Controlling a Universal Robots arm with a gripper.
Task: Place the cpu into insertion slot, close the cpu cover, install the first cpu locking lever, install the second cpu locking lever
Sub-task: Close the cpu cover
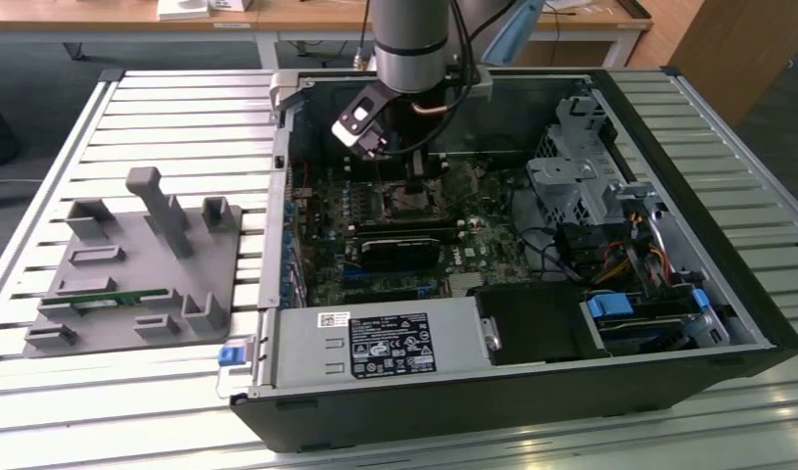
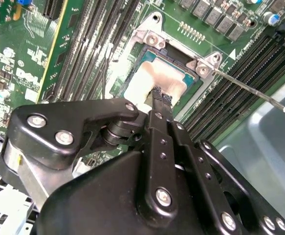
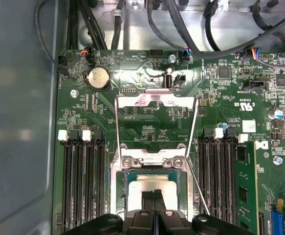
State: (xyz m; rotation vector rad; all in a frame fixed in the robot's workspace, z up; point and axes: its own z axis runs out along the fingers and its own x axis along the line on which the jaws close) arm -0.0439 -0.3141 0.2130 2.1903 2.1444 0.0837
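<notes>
So the arm is reaching down into the open computer case [image 1: 530, 401] that's sitting on the slatted counter [image 1: 176, 117]. The tool [image 2: 162, 96] is hanging right over the socket area of the motherboard [image 3: 230, 98]. Its fingers are pressing together with nothing between them, and the tips are sitting right at the chip's top; can't tell if they're actually touching. The cpu [image 3: 154, 182] is lying flat in the insertion slot [image 3: 120, 193], silver side up. The cpu cover [image 3: 157, 101] is standing flipped open at the slot's hinge edge, with the board showing through its window. A thin locking lever [image 2: 250, 91] is sticking out beside the slot, not latched down.
</notes>
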